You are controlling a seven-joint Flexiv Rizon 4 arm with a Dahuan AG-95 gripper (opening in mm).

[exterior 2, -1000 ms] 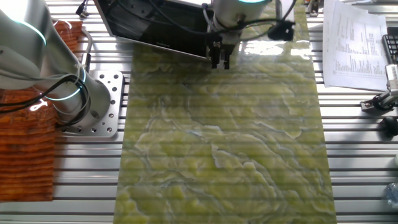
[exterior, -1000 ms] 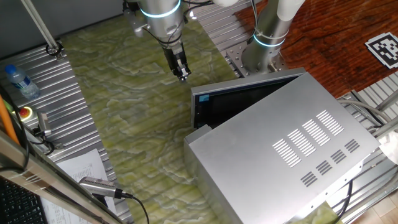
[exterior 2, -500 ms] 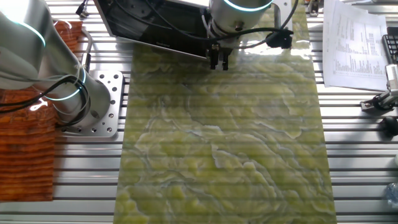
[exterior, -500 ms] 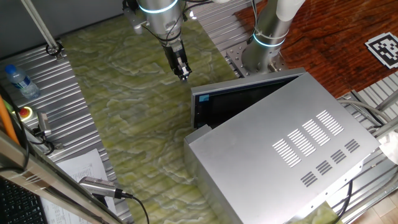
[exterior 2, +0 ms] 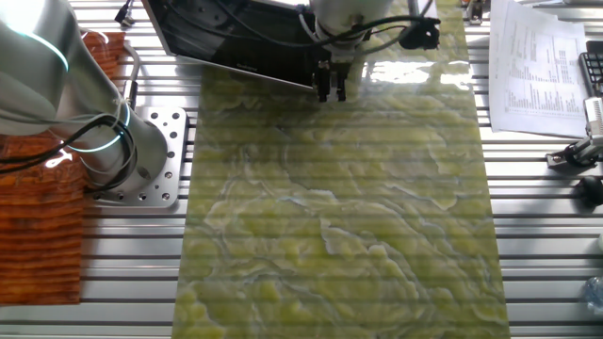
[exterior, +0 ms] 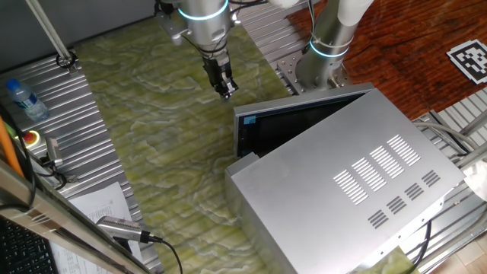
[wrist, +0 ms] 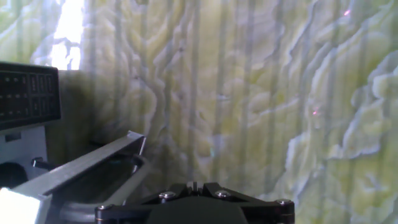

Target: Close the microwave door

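Pincer (exterior: 225,93) hangs above the green marbled counter (exterior: 152,144), its 2 fingers drawn together with nothing between them, just beside the free edge of the microwave door (exterior: 293,122). From the other fixed view the pincer (exterior 2: 330,92) sits at the door's (exterior 2: 236,38) outer corner; whether they touch I cannot tell. That door stands ajar, angled out from the microwave (exterior: 358,183), which fills the counter's far end with its slotted silver top.

We cannot see the gripper's (exterior: 224,92) fingertips in the hand view; the microwave door (exterior 2: 240,38) is cropped at the left edge.
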